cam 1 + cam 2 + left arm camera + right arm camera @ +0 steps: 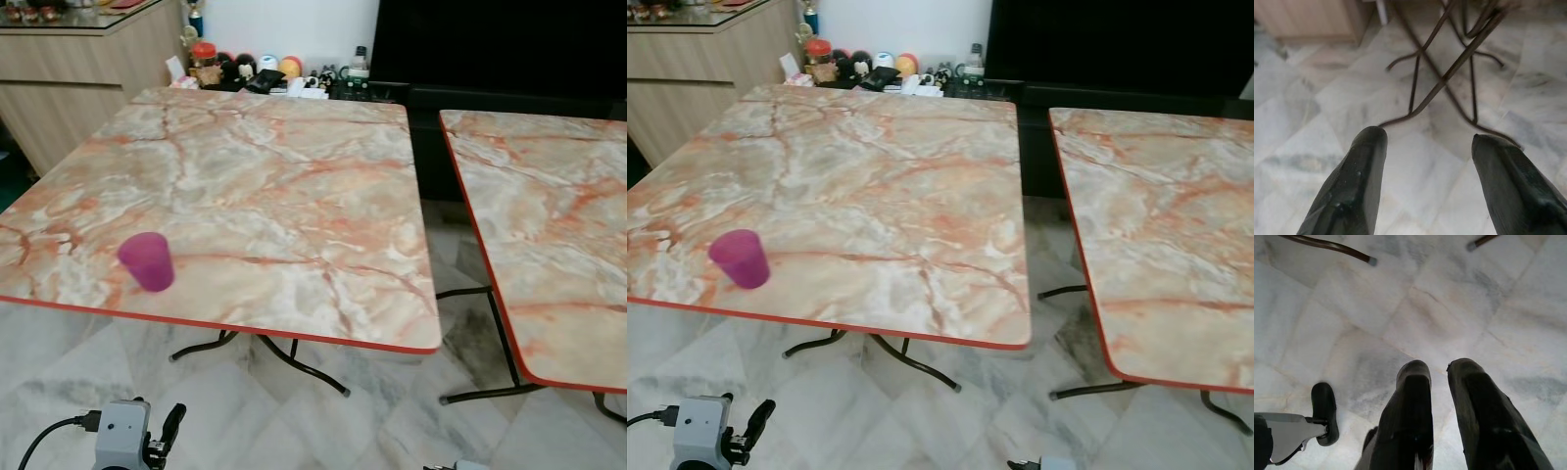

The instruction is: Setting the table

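No writing is legible; a purple cup sits near the marble table edge; left gripper spread wide, empty, over floor; right gripper narrowly parted, empty

Purple cup, orange-veined marble table
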`<state>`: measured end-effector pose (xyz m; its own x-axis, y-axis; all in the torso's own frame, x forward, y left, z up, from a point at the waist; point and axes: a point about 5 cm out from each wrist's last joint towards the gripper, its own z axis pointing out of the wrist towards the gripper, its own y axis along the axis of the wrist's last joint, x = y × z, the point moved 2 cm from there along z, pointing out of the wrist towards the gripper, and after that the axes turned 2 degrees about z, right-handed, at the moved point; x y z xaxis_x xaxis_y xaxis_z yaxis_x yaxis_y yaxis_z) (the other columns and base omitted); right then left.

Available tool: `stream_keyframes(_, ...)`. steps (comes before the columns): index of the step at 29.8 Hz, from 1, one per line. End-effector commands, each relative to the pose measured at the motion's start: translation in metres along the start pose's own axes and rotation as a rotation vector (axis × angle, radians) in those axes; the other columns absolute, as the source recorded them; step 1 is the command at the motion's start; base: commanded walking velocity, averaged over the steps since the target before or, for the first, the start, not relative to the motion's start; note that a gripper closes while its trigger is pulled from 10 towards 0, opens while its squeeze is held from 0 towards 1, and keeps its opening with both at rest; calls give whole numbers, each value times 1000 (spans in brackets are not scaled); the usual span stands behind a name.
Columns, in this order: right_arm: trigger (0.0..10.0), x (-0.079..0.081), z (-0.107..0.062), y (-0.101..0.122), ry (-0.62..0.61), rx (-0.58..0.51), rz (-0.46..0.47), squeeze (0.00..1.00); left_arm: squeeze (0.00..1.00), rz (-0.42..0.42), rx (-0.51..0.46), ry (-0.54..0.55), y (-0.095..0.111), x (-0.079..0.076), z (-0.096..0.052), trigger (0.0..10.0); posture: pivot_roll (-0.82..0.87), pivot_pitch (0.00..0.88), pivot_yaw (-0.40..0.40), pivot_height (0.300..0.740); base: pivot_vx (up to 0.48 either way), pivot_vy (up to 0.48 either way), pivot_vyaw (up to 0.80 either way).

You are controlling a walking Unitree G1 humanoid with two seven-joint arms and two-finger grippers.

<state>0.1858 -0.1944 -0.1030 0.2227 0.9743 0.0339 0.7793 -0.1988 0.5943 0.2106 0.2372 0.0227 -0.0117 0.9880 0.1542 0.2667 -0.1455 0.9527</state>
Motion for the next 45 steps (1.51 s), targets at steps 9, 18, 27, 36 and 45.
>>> stream_keyframes(9, 10000, 4, -1, -7, 8, 28, 5, 0, 0, 141, -20, -136, 3, 2, -3, 10000, 173, 113, -27, 740, 0, 480, 0)
stream_keyframes(18, 10000, 3, -1, -6, 7, 28, -7, 0, 0, 238, -59, -193, 14, 14, -2, 10000, 176, 115, -31, 740, 0, 480, 0)
stream_keyframes(27, 10000, 1, 0, -5, 7, 28, -15, 0, 0, 264, -130, -220, 27, 6, 4, 10000, 178, 117, -41, 740, 0, 249, 0)
stream_keyframes(36, 10000, 1, -1, -6, -2, 27, 15, 0, 0, 199, -148, -193, 33, 8, 7, 10000, 179, 119, -37, 740, 0, 0, -231)
stream_keyframes(45, 10000, 2, -1, -6, 9, 30, 12, 0, 0, 108, -258, -16, 59, 29, 0, 10000, 174, 119, -33, 740, 0, 0, -800)
